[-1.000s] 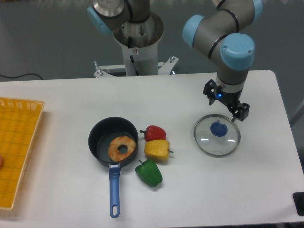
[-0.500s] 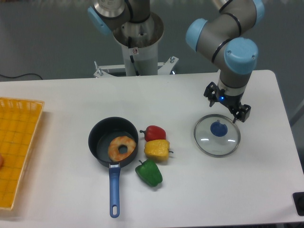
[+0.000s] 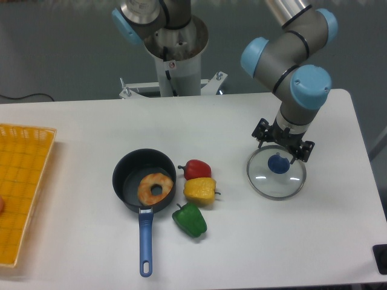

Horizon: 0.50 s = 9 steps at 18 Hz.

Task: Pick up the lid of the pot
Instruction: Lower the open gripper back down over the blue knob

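Two fingers spread wide, nothing gripped; my claw (image 3: pixel 283 144) over the pot lid (image 3: pixel 266 181), near its blue knob (image 3: pixel 279 164).

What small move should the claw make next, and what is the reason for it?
I would probably ease the claw a little down and toward the blue knob of the pot lid, without closing yet. Its fingers are apart, and in this view the knob shows just below the gap between them, so closing now may miss it.
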Each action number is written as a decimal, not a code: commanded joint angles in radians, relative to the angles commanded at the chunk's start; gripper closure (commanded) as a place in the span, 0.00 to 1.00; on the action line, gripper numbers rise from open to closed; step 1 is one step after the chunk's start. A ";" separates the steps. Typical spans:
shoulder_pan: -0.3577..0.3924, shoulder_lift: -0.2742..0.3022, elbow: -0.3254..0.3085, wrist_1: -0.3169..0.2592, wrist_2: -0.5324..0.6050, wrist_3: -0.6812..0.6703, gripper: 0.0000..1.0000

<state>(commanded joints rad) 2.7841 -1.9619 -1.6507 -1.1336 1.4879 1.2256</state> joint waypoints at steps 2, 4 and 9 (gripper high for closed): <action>0.011 -0.018 0.021 0.005 0.003 0.003 0.00; 0.018 -0.025 0.023 0.008 0.003 0.005 0.00; 0.012 -0.048 0.014 0.041 0.005 0.000 0.00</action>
<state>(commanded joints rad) 2.7965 -2.0095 -1.6367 -1.0922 1.4926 1.2257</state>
